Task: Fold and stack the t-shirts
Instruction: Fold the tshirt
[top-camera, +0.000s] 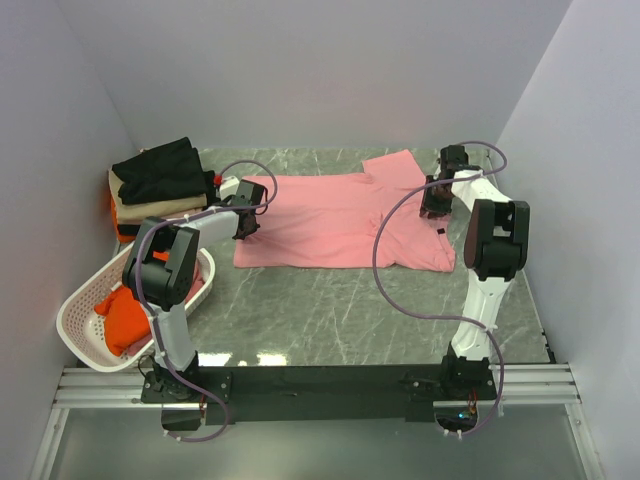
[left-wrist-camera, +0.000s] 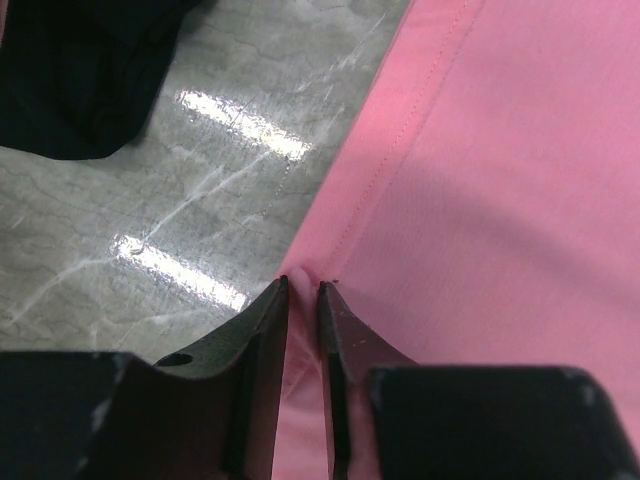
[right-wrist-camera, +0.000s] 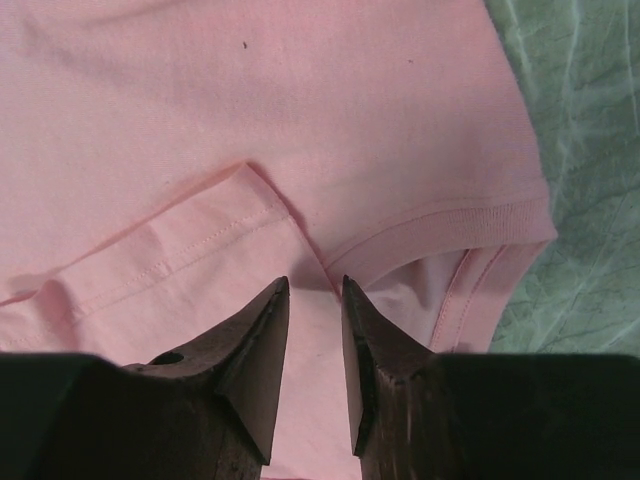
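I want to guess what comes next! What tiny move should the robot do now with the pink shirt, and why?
Probably close both grippers a little to start a fold. The left gripper is still partly open around the hem edge of the pink t-shirt, which lies spread flat. The right gripper is nearly closed on the cloth beside the collar, though its hold is unclear.
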